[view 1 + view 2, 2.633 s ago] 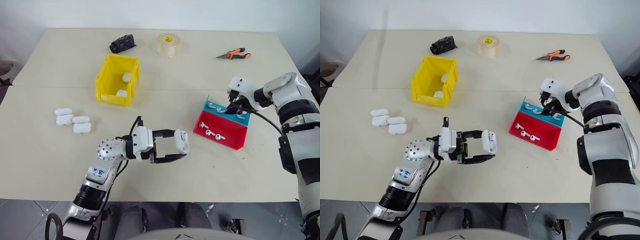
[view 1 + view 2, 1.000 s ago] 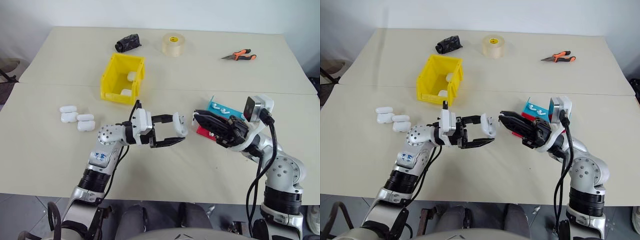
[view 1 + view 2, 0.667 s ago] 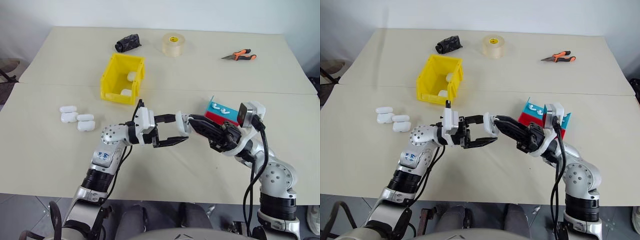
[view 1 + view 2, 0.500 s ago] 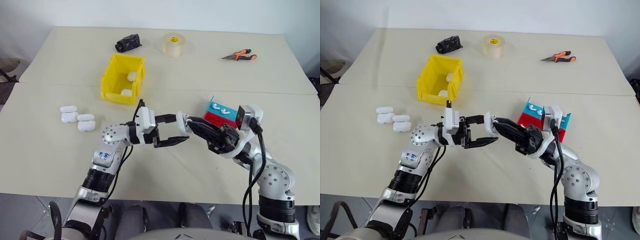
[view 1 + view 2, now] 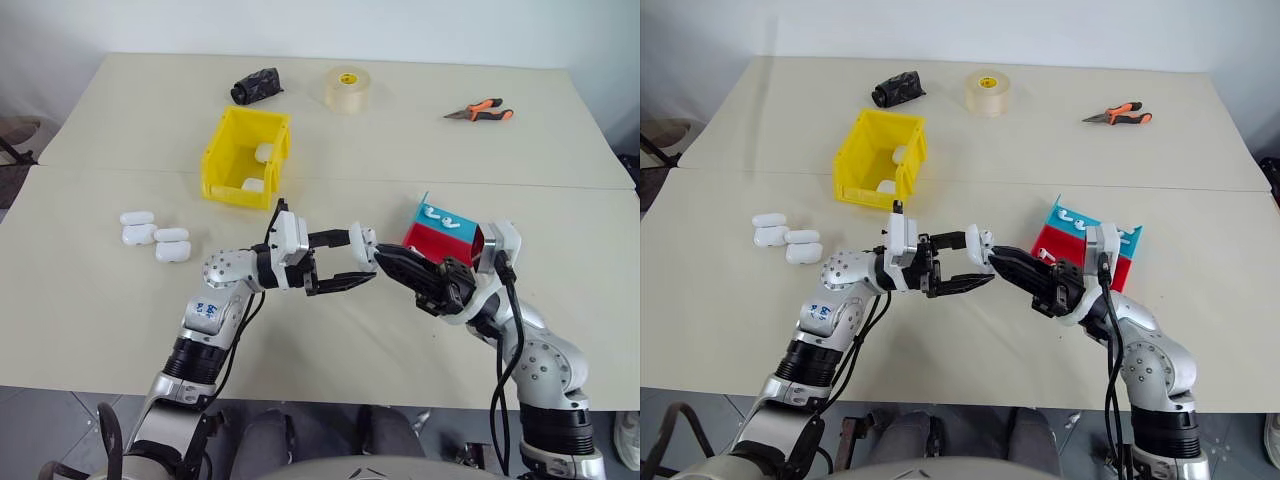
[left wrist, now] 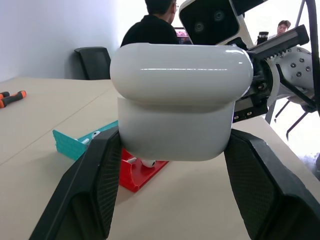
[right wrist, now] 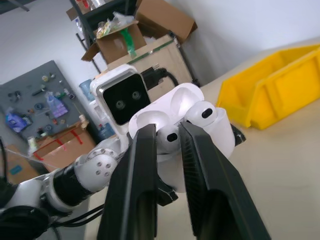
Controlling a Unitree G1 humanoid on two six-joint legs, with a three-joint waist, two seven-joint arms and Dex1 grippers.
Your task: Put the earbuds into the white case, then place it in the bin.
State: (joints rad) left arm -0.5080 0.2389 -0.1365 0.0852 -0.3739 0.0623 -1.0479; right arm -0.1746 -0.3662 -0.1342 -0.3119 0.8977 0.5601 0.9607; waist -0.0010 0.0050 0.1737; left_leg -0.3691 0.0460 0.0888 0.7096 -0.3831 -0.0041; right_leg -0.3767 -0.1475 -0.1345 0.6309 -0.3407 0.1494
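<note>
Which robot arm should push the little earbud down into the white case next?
The right one, probably. The right gripper already pinches an earbud at the open white case, beside another earbud sitting in it. The left gripper is busy clamping the case.

Pretty bright, even light overall, soft shadows on the tabletop (image 5: 100, 320). Glare streak across the case (image 6: 181, 100), and the background's blurry in both wrist views.
</note>
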